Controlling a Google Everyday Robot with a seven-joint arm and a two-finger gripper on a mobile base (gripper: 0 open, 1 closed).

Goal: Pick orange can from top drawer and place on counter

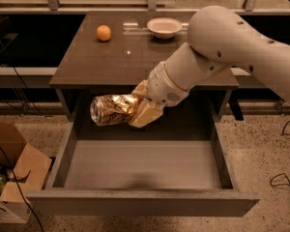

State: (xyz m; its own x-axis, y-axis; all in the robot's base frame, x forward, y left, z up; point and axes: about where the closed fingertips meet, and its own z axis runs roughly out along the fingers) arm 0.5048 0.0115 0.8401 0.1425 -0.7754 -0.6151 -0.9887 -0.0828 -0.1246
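My gripper [137, 108] is shut on the orange can [113, 109], a shiny gold-brown wrinkled can held on its side, its end pointing left. The can hangs in the air above the back left part of the open top drawer [145, 166], just in front of and below the counter's front edge. The drawer's grey floor is bare. The counter [135, 57] is a glossy brown top behind the can. My white arm comes in from the upper right and covers the counter's right part.
An orange fruit [104, 33] and a white bowl [164, 27] sit at the back of the counter. A cardboard box [12, 178] stands on the floor at left. Cables lie on the floor at right. The drawer's front panel [142, 203] juts toward the camera.
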